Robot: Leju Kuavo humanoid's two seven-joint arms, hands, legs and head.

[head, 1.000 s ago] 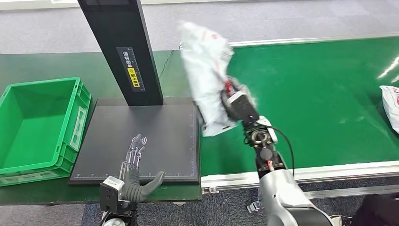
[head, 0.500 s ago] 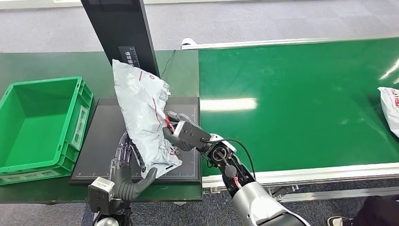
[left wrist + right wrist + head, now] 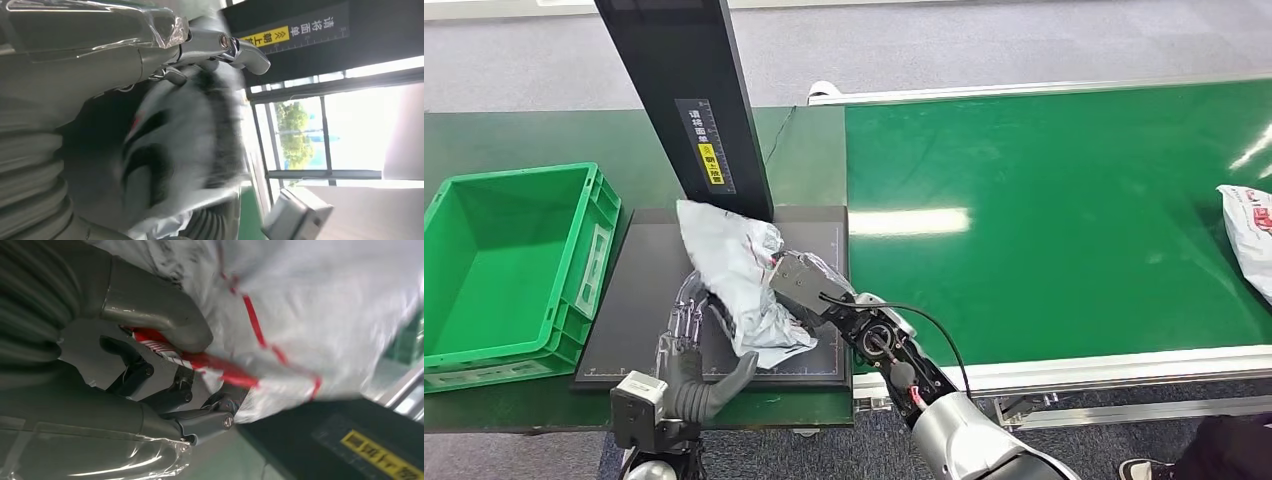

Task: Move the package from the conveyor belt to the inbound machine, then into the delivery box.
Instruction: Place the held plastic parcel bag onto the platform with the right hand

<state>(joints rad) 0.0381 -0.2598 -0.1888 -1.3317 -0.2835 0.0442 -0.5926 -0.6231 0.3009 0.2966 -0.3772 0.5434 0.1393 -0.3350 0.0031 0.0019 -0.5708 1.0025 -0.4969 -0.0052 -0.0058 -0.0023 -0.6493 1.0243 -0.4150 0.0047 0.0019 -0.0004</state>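
The package [image 3: 736,272], a crinkled, glossy white plastic mailer with red stripes, is being lowered onto the matte black scanner plate [image 3: 639,300], long axis running from the black post [image 3: 694,110] toward the plate's near edge. The right hand [image 3: 792,283] pinches its right edge between thumb and fingers. The left hand [image 3: 692,345] lies spread, fingers beside the package's left edge.

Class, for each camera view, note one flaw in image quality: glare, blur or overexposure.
Head view: a bright glare patch on the belt. Left wrist view: the package is smeared by motion blur, and the windows are blown out. Right wrist view: the package is blurred, while the right hand stays sharper.
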